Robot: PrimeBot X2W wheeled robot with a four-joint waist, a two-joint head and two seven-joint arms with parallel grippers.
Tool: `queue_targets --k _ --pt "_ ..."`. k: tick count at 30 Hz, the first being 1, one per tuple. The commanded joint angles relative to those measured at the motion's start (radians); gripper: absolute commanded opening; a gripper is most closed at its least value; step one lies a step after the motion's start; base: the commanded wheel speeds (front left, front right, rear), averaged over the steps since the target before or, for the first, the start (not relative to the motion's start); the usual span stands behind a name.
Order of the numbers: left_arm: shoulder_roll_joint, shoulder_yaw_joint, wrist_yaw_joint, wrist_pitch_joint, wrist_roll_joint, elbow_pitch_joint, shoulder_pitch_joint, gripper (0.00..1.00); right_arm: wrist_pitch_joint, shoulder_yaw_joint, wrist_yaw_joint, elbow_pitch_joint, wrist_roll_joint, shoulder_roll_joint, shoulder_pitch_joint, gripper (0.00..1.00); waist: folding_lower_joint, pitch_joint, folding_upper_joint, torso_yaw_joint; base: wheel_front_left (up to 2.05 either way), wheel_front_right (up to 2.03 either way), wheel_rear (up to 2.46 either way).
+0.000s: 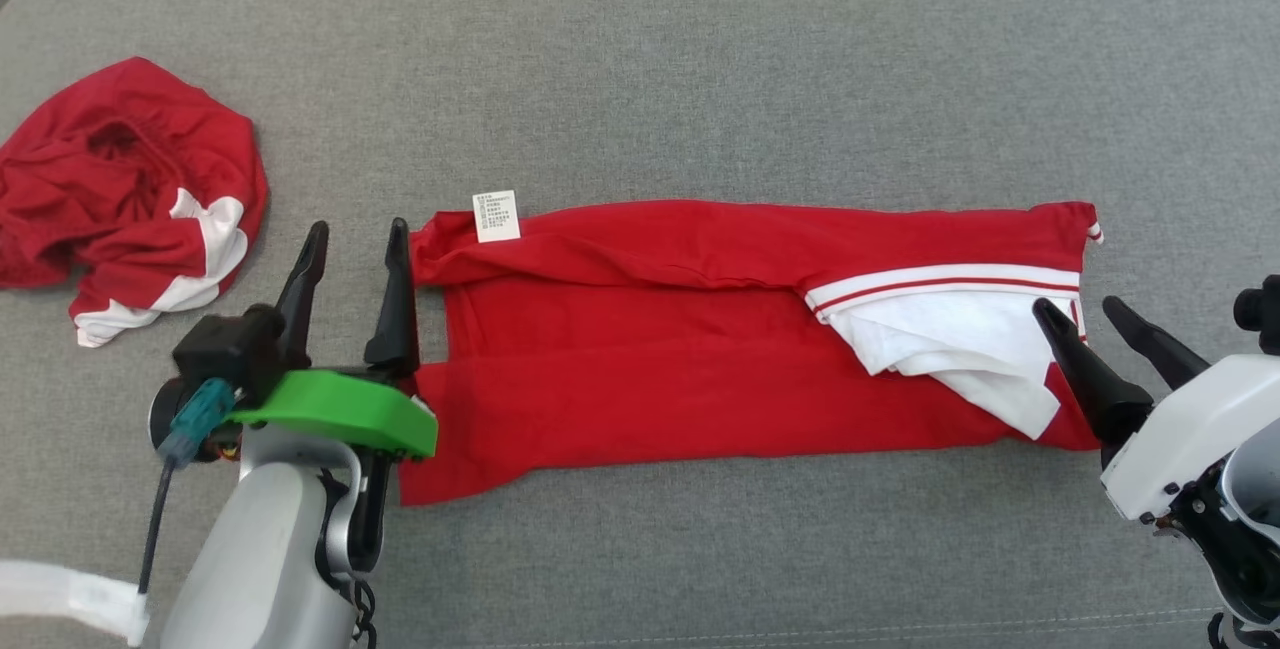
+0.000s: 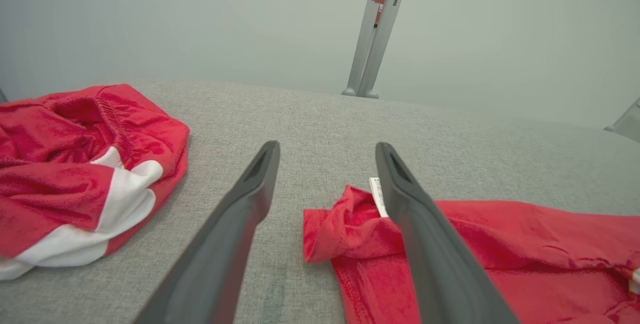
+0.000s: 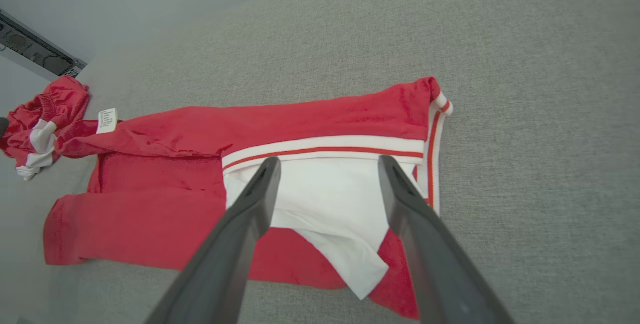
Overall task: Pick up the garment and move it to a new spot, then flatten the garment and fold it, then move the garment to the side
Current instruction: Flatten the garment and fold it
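The garment [image 1: 640,349], red with a white panel [image 1: 960,349] and striped trim at its right end, lies folded into a long flat band across the middle of the grey padded surface [image 1: 700,49], running left to right. The left gripper [image 1: 359,229] is at its left end with jaws spread wide and nothing between them but air. Its right finger stands over the garment's bunched far-left corner, just left of the small white label [image 1: 496,216], and its left finger stands over bare grey surface beside the edge. The right gripper [image 1: 1075,305] is at the right end, likewise released and empty. Its left finger crosses the white panel, and its right finger is over the surface just past the striped edge. No fingertip touches the cloth. A second red and white garment [image 1: 120,189] lies crumpled at the far left, well apart.
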Motion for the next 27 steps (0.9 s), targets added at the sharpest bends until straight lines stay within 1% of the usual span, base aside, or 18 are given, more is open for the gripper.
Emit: queue_targets --k 1,2,5,7,9,12,16,23,27 --pt "-0.026 0.053 -0.020 0.000 0.002 -0.031 0.046 1.00 0.000 -0.018 0.001 0.018 -0.015 0.008 -0.004 1.00 0.0000 -0.025 0.0000 0.004 0.00 0.00 0.00" --pt "-0.049 0.090 -0.036 0.000 0.000 -0.053 0.070 1.00 0.006 -0.027 0.001 0.028 -0.019 0.015 -0.005 1.00 0.0000 -0.033 0.0000 0.006 0.00 0.00 0.00" --pt "-0.091 0.193 -0.087 0.000 0.044 -0.109 0.138 1.00 0.022 -0.071 0.001 0.071 -0.038 0.043 -0.021 1.00 0.0000 -0.060 0.0000 0.011 0.00 0.00 0.00" --pt "-0.114 0.241 -0.112 0.000 0.072 -0.141 0.177 1.00 0.030 -0.111 0.001 0.113 -0.036 0.071 -0.038 1.00 0.0000 -0.076 0.0000 0.013 0.00 0.00 0.00" --pt "-0.129 0.265 -0.131 0.000 0.105 -0.160 0.212 1.00 0.039 -0.146 0.001 0.161 -0.063 0.087 -0.058 1.00 0.0000 -0.090 0.0000 0.015 0.00 0.00 0.00" --pt "-0.135 0.275 -0.148 0.000 0.127 -0.172 0.246 1.00 0.048 -0.171 0.001 0.233 -0.095 0.105 -0.101 1.00 0.0000 -0.098 0.0000 0.018 0.00 0.00 0.00" --pt "-0.139 0.244 -0.157 0.000 0.131 -0.163 0.266 1.00 0.035 -0.186 0.001 0.342 -0.133 0.113 -0.153 1.00 0.0000 -0.099 0.0000 0.021 0.00 0.00 0.00" --pt "-0.139 0.230 -0.163 0.000 0.157 -0.169 0.233 1.00 0.044 -0.245 0.001 0.508 -0.187 0.121 -0.259 1.00 0.0000 -0.075 0.0000 0.031 0.00 0.00 0.00" --pt "-0.139 0.235 -0.163 0.000 0.170 -0.170 0.209 1.00 0.038 -0.237 0.001 0.594 -0.180 0.123 -0.310 1.00 0.0000 -0.057 0.0000 0.038 0.00 0.00 0.00"
